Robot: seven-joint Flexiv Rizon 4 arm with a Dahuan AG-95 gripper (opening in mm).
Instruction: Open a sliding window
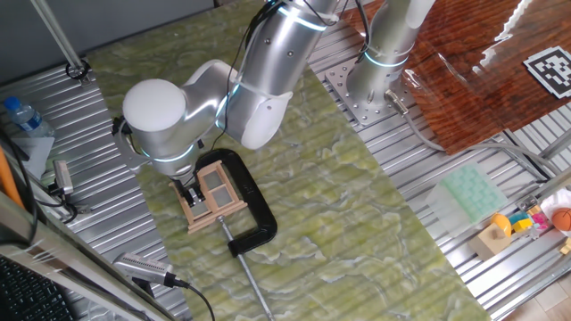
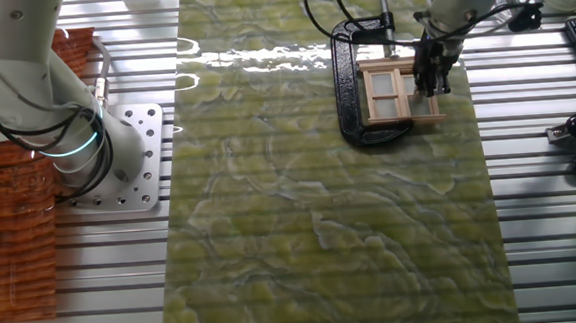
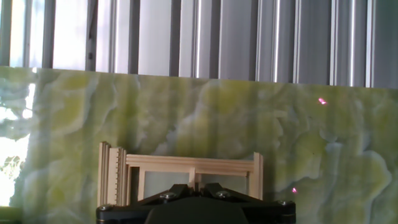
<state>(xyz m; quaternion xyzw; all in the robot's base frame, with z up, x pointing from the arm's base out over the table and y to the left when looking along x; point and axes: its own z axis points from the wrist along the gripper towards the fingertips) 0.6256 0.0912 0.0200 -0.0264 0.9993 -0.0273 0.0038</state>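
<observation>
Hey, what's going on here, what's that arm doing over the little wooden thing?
One of two robot arms has its gripper down at one side of a small wooden sliding window, a model held to the green marbled mat by a black C-clamp. The fingertips are right at the frame, but whether they grip it cannot be made out. How far the sash has slid is not clear from these views.
</observation>
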